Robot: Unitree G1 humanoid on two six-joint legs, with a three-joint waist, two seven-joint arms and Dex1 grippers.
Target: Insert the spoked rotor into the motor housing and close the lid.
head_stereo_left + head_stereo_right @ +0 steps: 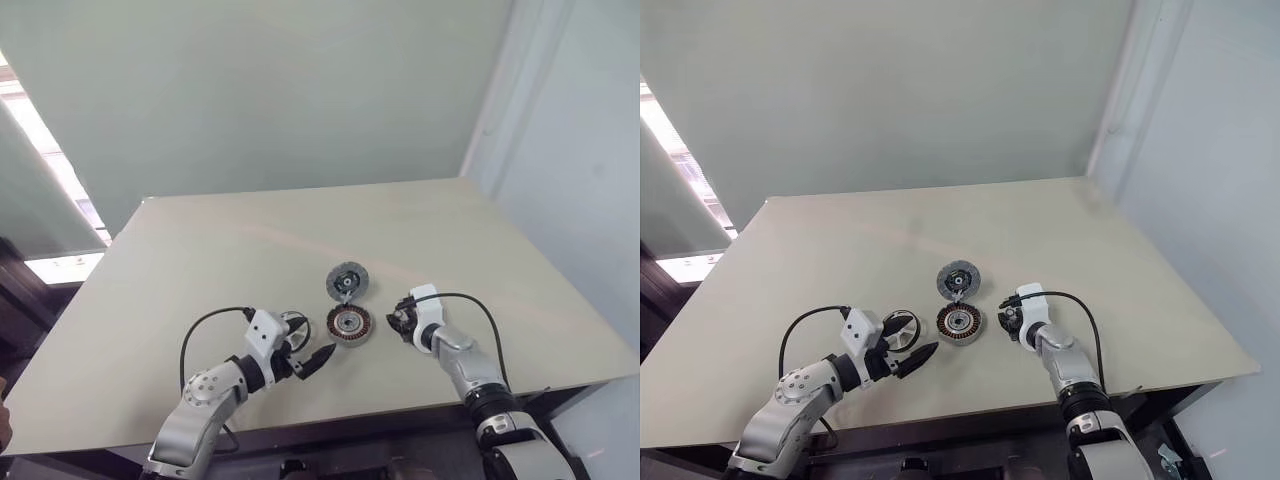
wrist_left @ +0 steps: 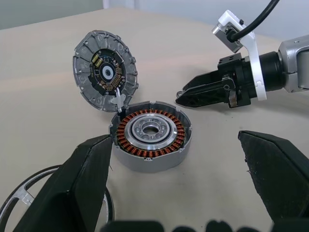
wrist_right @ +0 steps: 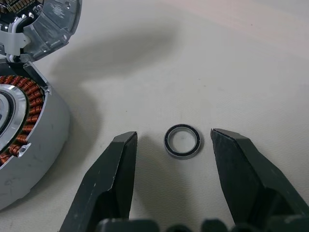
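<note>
Low at the left of the head views, left gripper (image 1: 322, 357) hovering well above the beige table (image 1: 200, 260), jaws spread wide and holding nothing, aimed rightward at the housing. Just behind and beside it, flat on the table, the spoked rotor (image 1: 294, 324): a small shiny silver metal ring with thin spokes running to a central hub, open between the spokes. Probably light and stiff, yet slick and thin-spoked, so best taken across the rim rather than by a spoke, and kept level on the way over.

Near the middle, the motor housing (image 2: 150, 137), a small round grey-walled puck with a ring of copper-coloured windings around a silvery centre, top open and nothing seated inside. Likely the heaviest piece, apt to stay put while the rotor goes in. Touching its far edge at a small hinge, the lid (image 2: 105, 69), a flat round grey metal disc with a dark central hub and circuit parts on its inner face, tilted up and back. Probably light, swinging on that hinge; a push on the raised outer rim should serve.

Right of the housing, right gripper (image 3: 174, 145) low over the table, jaws part open and holding nothing, straddling a small dark-edged metal ring (image 3: 182, 141) lying flat between the fingertips.

Smooth, matt, pale beige table throughout; plain pale green wall (image 1: 300, 90) behind, bright window strip (image 1: 40, 150) at far left.
</note>
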